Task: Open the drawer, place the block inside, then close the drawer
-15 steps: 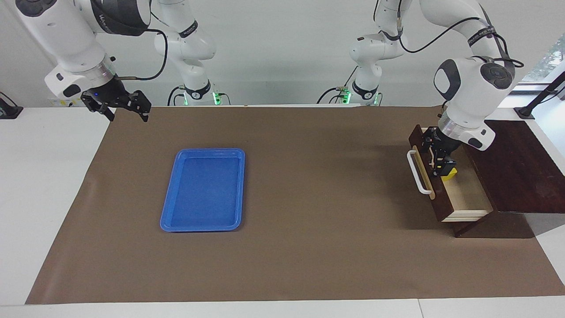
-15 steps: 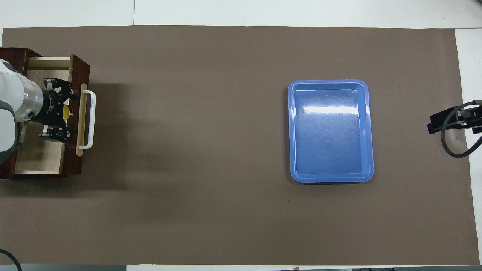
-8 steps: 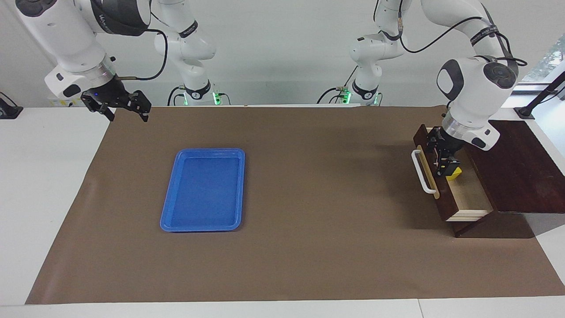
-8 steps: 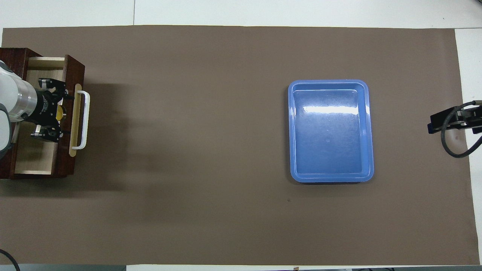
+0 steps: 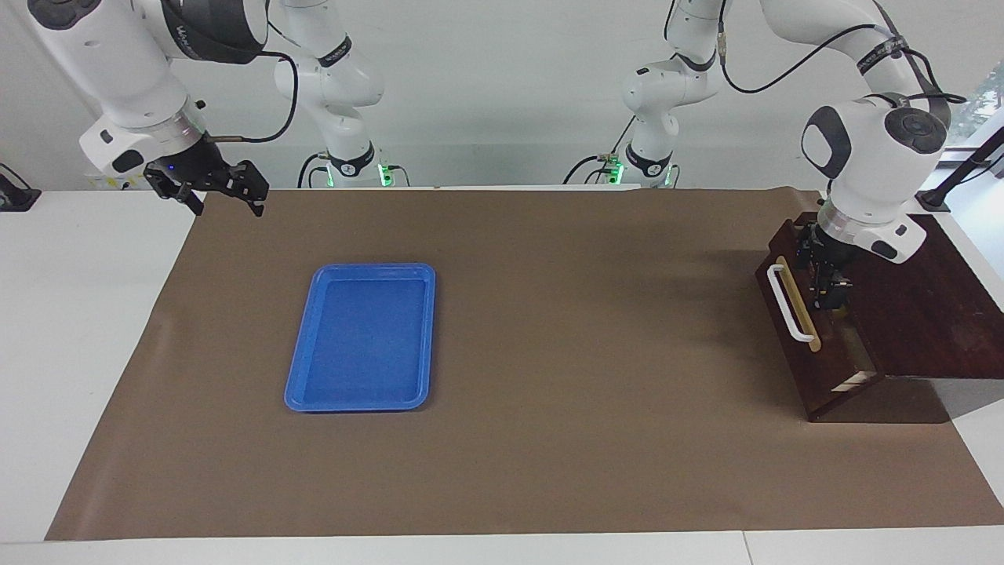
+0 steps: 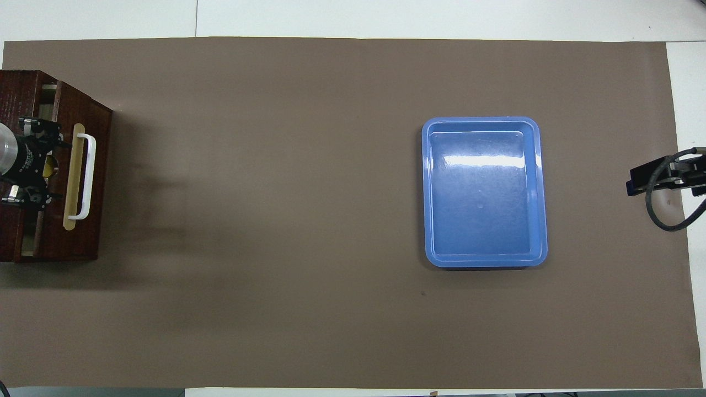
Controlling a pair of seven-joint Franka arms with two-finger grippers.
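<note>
- Drawer (image 5: pixel 792 333) of the dark wooden box (image 5: pixel 918 314) stands nearly shut at the left arm's end of the table; only a narrow gap shows between its dark front and the box, with a sliver of pale inner wood at one corner
- White bar handle (image 5: pixel 788 302) sits on a tan strip on the drawer's front
- Left gripper (image 5: pixel 830 292) is at the top of the drawer front, its fingers spread wide and pinching nothing
- Block (image 6: pixel 51 166) shows only as a small yellow patch inside the drawer in the overhead view, between the spread fingers of the left gripper; whether they touch it cannot be told
- Right gripper (image 5: pixel 223 200) hangs in the air over the edge of the brown mat (image 5: pixel 549 439) at the right arm's end of the table, fingers spread apart and empty; this arm waits
- Blue tray (image 5: pixel 362 337) lies flat on the mat, toward the right arm's end, well apart from the drawer
</note>
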